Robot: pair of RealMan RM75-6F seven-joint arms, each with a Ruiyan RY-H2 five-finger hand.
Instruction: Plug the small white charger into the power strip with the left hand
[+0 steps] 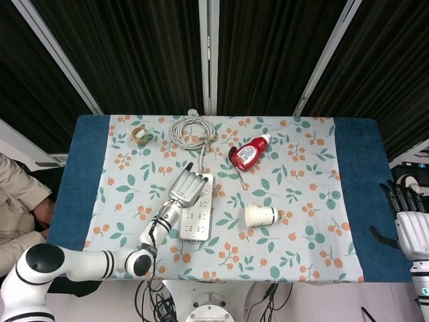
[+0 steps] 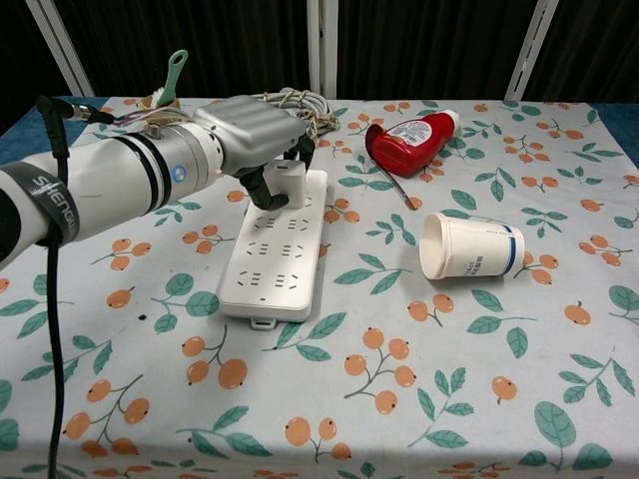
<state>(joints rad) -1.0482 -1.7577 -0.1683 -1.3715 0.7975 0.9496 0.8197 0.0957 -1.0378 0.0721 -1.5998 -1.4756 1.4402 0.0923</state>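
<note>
Now letting go of the small white charger (image 2: 291,181) with the opening fingers (image 2: 258,188) of the left hand (image 2: 255,135), right over the far end of the power strip (image 2: 276,255). Cannot tell from either view whether the prongs are already in a socket or merely resting on the face. Best done by keeping the charger upright, prongs square to the slots, then pressing straight down without rocking sideways. Worth watching the strip itself: light, loose on the patterned desk (image 2: 499,329), likely to slide or tip up at the near end under an off-centre push. Better to push through the charger's top than to squeeze harder. Coiled cable (image 1: 192,129) just beyond the hand, red bottle (image 2: 409,140) and paper cup (image 2: 471,245) off to its right, all well apart from the work. Right hand (image 1: 409,225) idle beyond the desk's edge, fingers apart, holding nothing.
</note>
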